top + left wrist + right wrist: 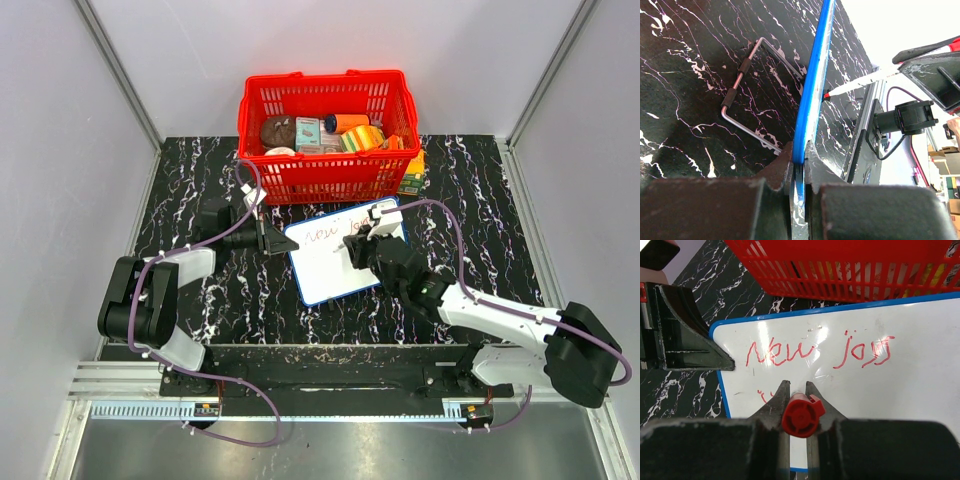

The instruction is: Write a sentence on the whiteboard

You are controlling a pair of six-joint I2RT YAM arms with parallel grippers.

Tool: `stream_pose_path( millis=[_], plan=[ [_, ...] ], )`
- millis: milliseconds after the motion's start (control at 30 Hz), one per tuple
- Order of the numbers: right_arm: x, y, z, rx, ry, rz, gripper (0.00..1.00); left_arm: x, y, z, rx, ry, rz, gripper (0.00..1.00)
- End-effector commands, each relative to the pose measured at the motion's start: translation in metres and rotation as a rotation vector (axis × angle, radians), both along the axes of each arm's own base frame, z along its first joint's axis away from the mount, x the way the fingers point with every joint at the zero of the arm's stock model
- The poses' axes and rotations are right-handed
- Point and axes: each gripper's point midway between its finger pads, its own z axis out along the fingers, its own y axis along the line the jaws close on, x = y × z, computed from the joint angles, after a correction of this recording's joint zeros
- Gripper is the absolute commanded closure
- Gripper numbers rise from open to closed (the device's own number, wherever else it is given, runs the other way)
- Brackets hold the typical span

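Top view: on the black marbled table, the board, propped up just in front of the red basket and turned slightly, its right end farther back. At its left edge, near the far corner, the left pincer, pressed together on the blue rim with one finger on either face, as seen edge-on in the left wrist view. Over the board's right half, the right pincer, pinching a marker between both fingers, red butt end toward the wrist camera. In the left wrist view, white barrel slanting down to a red tip right at the board's face; contact not discernible. Along the board's far side, the sentence in red strokes: "New" to the left, a second word of about four letters to the right, roughly "joss", reading uncertain. Below "New", just left of the right pincer's fingers, a few short red marks at the start of a second line. Glare patches across the white surface near the writing. Left of the board in the left wrist view, its bent wire stand with two black sleeves, propping it up from behind. Inside the basket, assorted small packages; beside its right end, a yellow-and-green box on the table.
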Motion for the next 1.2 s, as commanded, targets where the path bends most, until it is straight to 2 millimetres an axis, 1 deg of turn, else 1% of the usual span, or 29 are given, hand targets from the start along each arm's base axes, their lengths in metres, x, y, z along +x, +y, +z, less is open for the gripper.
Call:
stream_pose_path(
  millis=[0,133,533,800,967,1167],
  plan=[
    [0.011,-0.001,0.015,0.048,-0.033,-0.048,1.00,0.016,0.007,-0.014,0.092,-0.106,0.068,1.00],
    [0.012,0.002,0.014,0.046,-0.030,-0.045,1.00,0.016,0.007,-0.013,0.092,-0.106,0.067,1.00],
    [0.005,0.010,0.011,0.049,-0.015,0.016,1.00,0.016,0.007,-0.013,0.092,-0.108,0.069,1.00],
    [0.001,0.013,0.001,0.028,0.013,0.047,1.00,0.016,0.007,-0.013,0.093,-0.109,0.069,1.00],
    [-0.003,0.010,-0.007,0.007,0.033,0.049,1.00,0.016,0.007,-0.014,0.094,-0.106,0.069,1.00],
    [-0.005,0.002,-0.011,-0.006,0.038,0.031,1.00,0.016,0.007,-0.013,0.092,-0.108,0.067,1.00]
  ],
)
